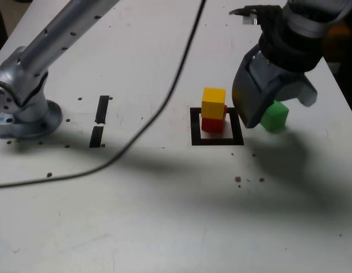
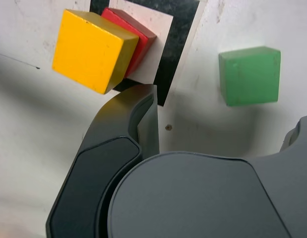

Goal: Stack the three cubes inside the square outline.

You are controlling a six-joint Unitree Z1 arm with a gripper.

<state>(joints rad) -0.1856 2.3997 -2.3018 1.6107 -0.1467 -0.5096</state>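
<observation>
On the white table (image 1: 164, 216), left of the outline (image 1: 216, 140) in the exterior view, stand the arm's base (image 1: 25, 108), two tape strips (image 1: 99, 120) and a cable (image 1: 147, 122). The yellow cube (image 1: 214, 102) sits on the red cube (image 1: 212, 123) inside the outline. Right of it, the gripper (image 1: 261, 114), jaws apart and empty, partly hides the green cube (image 1: 274, 116); the wrist view shows it whole, outside the outline.

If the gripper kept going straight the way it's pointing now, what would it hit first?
Probably the bare table between the yellow cube and the green cube. The open gripper points down there; depth is unclear, so a jaw might clip either cube.
</observation>
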